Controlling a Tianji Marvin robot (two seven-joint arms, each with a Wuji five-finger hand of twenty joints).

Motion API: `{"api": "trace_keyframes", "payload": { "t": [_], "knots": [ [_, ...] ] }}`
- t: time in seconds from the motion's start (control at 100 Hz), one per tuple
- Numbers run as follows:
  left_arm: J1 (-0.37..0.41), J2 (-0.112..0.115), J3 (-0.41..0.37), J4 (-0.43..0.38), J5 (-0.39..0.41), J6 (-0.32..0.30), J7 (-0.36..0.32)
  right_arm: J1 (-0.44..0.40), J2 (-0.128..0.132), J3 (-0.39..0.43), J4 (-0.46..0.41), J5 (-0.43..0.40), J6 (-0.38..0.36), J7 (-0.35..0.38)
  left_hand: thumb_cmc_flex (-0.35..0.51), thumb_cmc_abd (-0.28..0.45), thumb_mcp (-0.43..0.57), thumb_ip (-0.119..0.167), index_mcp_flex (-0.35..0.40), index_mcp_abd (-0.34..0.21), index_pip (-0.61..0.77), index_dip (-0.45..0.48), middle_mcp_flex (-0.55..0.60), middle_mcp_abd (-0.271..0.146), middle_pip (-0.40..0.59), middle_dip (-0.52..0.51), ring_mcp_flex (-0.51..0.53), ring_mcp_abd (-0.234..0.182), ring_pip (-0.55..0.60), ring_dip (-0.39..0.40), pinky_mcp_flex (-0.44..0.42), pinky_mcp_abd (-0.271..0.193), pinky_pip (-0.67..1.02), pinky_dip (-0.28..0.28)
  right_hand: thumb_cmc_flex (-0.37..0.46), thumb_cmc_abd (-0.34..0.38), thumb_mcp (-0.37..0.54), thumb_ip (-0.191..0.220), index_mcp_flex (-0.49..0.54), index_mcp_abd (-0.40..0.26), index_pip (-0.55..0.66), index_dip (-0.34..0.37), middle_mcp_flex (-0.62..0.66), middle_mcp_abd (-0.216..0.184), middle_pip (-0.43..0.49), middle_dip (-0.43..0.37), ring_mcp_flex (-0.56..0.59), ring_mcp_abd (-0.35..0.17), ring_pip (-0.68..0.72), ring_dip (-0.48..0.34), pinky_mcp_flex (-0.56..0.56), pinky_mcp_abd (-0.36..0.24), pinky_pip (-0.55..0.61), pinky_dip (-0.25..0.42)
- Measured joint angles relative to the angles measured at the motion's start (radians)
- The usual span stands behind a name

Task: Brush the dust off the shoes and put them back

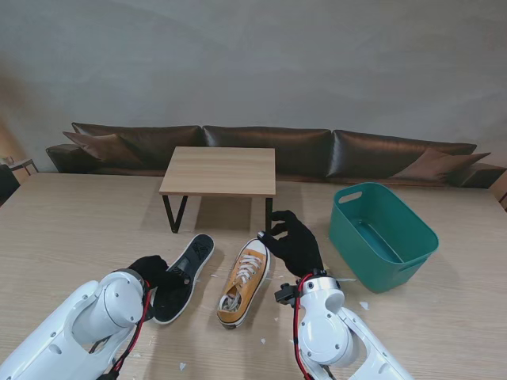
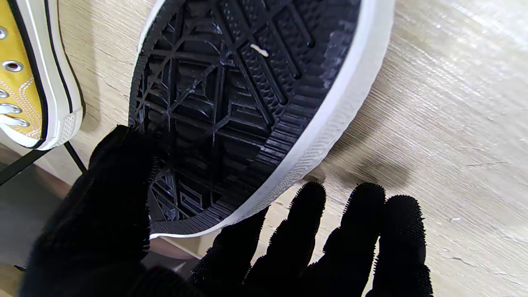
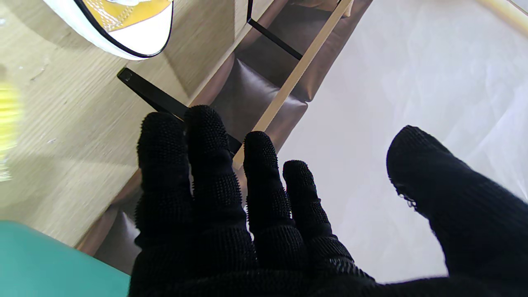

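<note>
Pale wood tabletop [image 1: 71, 237] runs out to a brown sofa [image 1: 261, 150] and a small bench [image 1: 220, 170], and on the left the left hand [image 1: 154, 273] lets go of the heel end of the black-soled shoe [image 1: 186, 273], thumb on the tread and fingers [image 2: 363, 231] spread past the white rim, seemingly leaving it sole-up for brushing. Beside it the yellow shoe [image 1: 244, 283] sits upright, laced, white-toed, with pale flecks around. Right of that, the right hand [image 1: 295, 244] hovers wide and empty near the teal bin [image 1: 384, 235]; yellow brush bristles show at the edge of its view.
</note>
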Motion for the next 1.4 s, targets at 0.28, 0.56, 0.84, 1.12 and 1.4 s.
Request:
{"api": "trace_keyframes", "payload": {
  "t": [0.28, 0.56, 0.84, 1.12, 1.4],
  "knots": [
    [0.014, -0.005, -0.015, 0.001, 0.001, -0.039, 0.019, -0.001, 0.000, 0.000, 0.001, 0.004, 0.000, 0.002, 0.000, 0.017, -0.013, 0.000, -0.070, -0.035, -0.040, -0.053, -0.064, -0.010, -0.011, -0.049, -0.074, -0.002, -0.072, -0.059, -0.022, -0.020, -0.170, -0.041, 0.000, 0.000, 0.000, 0.000, 0.000, 0.000, 0.000, 0.000, 0.000, 0.000, 0.000, 0.000, 0.000, 0.000, 0.001, 0.000, 0.000, 0.000, -0.005, 0.000],
    [0.011, -0.010, -0.009, 0.011, -0.021, -0.059, 0.041, -0.004, 0.000, -0.002, 0.001, 0.009, 0.000, 0.003, 0.000, 0.017, -0.014, 0.000, -0.065, -0.009, -0.039, -0.064, -0.064, -0.011, -0.011, -0.050, -0.074, -0.002, -0.075, -0.068, -0.023, -0.020, -0.206, -0.041, 0.000, 0.000, 0.000, 0.000, 0.000, 0.000, 0.000, 0.000, 0.000, 0.001, 0.000, 0.000, 0.000, 0.000, 0.001, 0.000, 0.000, 0.000, -0.005, 0.001],
    [-0.006, -0.013, 0.004, 0.016, -0.029, -0.057, 0.040, -0.004, -0.002, -0.003, 0.004, 0.015, 0.000, 0.002, 0.000, 0.017, -0.014, 0.000, -0.094, 0.038, -0.047, -0.078, -0.064, 0.004, -0.011, -0.050, -0.073, 0.000, -0.075, -0.068, -0.001, -0.020, -0.232, -0.042, 0.000, 0.000, 0.000, 0.000, 0.000, 0.000, 0.000, 0.000, 0.000, 0.002, 0.000, 0.000, 0.000, 0.000, 0.002, 0.000, 0.000, 0.000, -0.006, 0.002],
    [-0.007, -0.012, 0.007, 0.012, -0.006, -0.050, 0.032, -0.003, -0.003, -0.003, 0.006, 0.018, 0.001, 0.002, 0.000, 0.017, -0.014, 0.000, -0.140, 0.057, -0.077, -0.114, -0.092, 0.019, -0.016, -0.064, -0.073, 0.000, -0.075, -0.080, 0.013, -0.015, -0.294, -0.042, 0.000, 0.000, 0.000, 0.000, 0.000, 0.000, 0.000, 0.000, 0.000, 0.002, 0.000, 0.000, 0.000, 0.000, 0.002, 0.000, 0.000, 0.001, -0.006, 0.003],
    [0.032, -0.013, -0.038, -0.036, 0.004, -0.072, 0.031, -0.003, -0.003, -0.004, 0.007, 0.018, 0.002, 0.003, -0.001, 0.042, -0.067, 0.000, -0.154, 0.011, -0.081, -0.139, -0.114, 0.026, -0.024, -0.087, -0.094, 0.010, -0.084, -0.096, 0.048, -0.010, -0.424, -0.033, 0.000, 0.000, 0.000, 0.000, 0.001, 0.000, 0.000, 0.000, 0.000, 0.002, 0.000, 0.000, 0.000, 0.000, 0.002, 0.000, 0.000, 0.001, -0.006, 0.004]
  ]
}}
